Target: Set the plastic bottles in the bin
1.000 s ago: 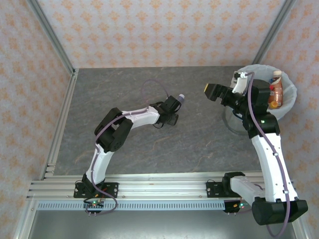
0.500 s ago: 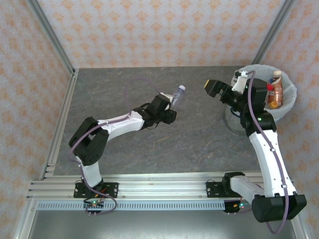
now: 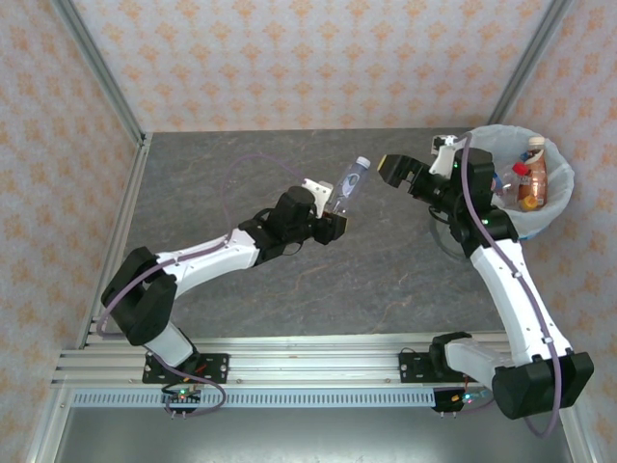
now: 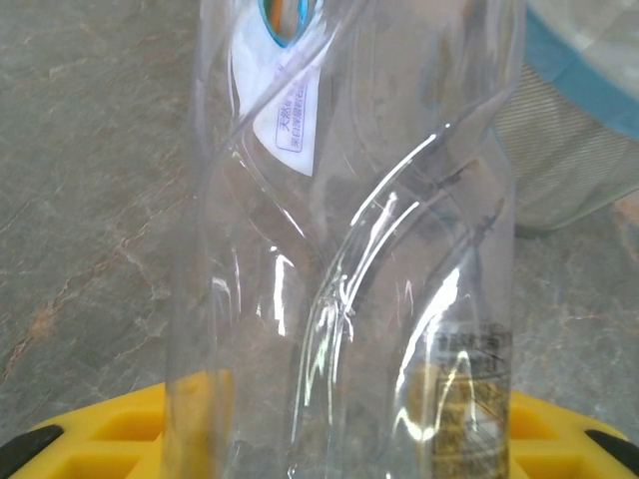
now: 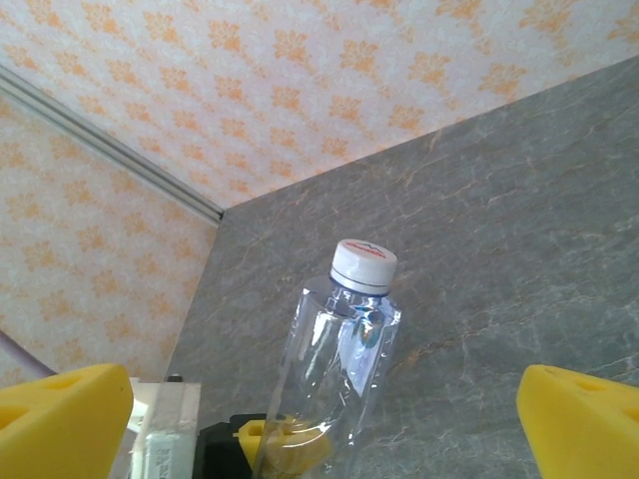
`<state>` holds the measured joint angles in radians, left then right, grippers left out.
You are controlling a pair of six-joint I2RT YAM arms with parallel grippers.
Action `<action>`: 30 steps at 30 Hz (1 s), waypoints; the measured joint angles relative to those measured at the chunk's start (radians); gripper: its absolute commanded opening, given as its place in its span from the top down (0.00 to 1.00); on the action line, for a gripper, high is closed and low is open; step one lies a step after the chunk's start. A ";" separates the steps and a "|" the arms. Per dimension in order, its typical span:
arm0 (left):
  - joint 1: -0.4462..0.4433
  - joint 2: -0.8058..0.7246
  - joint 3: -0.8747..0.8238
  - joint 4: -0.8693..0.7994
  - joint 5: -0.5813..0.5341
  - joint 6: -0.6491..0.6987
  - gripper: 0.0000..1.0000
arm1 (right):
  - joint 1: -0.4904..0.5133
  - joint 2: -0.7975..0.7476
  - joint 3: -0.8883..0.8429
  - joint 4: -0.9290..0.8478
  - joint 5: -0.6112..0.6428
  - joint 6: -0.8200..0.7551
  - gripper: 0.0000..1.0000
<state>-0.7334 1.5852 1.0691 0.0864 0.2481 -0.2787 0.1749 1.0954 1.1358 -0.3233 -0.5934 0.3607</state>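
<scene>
Since a second ago the left arm has stretched from a folded pose out over the middle of the table (image 3: pixel 241 164), and the right arm has moved only slightly toward it. The left gripper (image 3: pixel 333 214) is pressed together on the base of a clear bottle (image 3: pixel 353 181), which is held off the table and tilts, white cap first, toward the right gripper (image 3: pixel 391 172). That gripper's yellow fingers are spread wide and stand just beside the cap, not yet touching it. The bin sits at the far right corner of the table, with other bottles (image 3: pixel 532 174) already inside.

This looks like a handover, since the bin lies on the right arm's side. To do it well, the right gripper should advance until its fingers straddle the bottle's upper body below the cap, as the right wrist view has it roughly centred between them. It should close gently, because the wall is thin, creased and probably slippery, and a hard squeeze could make it pop out. The left gripper should let go only once the right one has a firm hold, or the bottle may drop to the table.
</scene>
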 measured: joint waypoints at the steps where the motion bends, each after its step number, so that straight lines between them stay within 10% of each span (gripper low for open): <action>1: 0.000 -0.010 -0.004 0.008 0.007 0.000 0.72 | 0.010 0.008 0.000 0.005 0.003 0.004 0.01; 30: 0.000 -0.061 -0.052 0.142 0.174 -0.008 0.72 | 0.106 0.171 0.001 0.179 0.023 0.098 0.15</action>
<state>-0.7334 1.5246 1.0168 0.2283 0.4221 -0.2871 0.2810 1.2659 1.1366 -0.1440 -0.5709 0.4587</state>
